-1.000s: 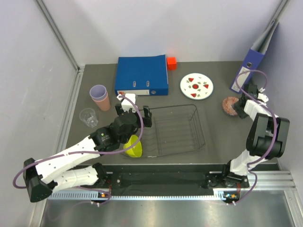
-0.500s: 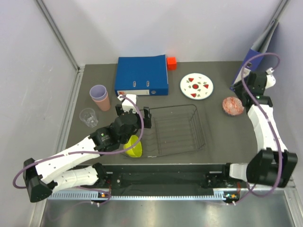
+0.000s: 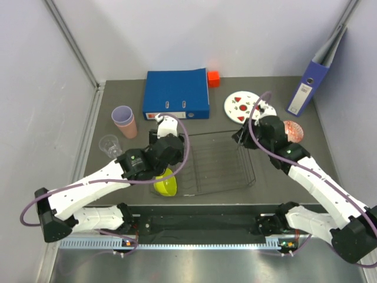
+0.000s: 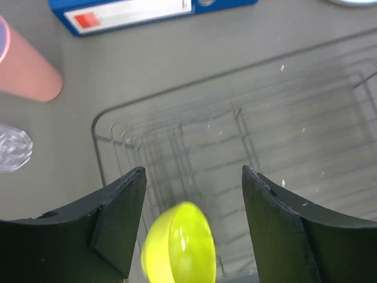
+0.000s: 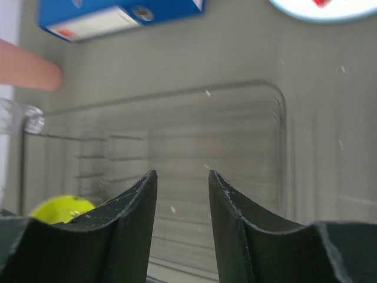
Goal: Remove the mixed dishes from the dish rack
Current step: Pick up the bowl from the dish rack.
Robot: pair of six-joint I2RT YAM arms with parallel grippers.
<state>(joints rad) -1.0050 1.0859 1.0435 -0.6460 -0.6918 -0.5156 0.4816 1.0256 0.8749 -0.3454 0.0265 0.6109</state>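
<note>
my left gripper (image 4: 191,177) hangs with its jaws apart and empty over the lime-yellow bowl (image 4: 179,244), which seems to sit at the dish rack's (image 4: 94,125) near left corner. my right gripper (image 5: 182,177), also parted, hovers above the rack's far right.

A bowl (image 3: 166,184) lies in the dish rack's (image 3: 215,163) near-left corner.

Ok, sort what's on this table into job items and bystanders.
Job: dark wire dish rack, lime-yellow bowl, white round red-marked plate, lilac and salmon-pink plastic cups, clear tumbler, brown patterned bowl.
Bystanders: flat blue binder, leaning blue binder, orange-red cube.
</note>
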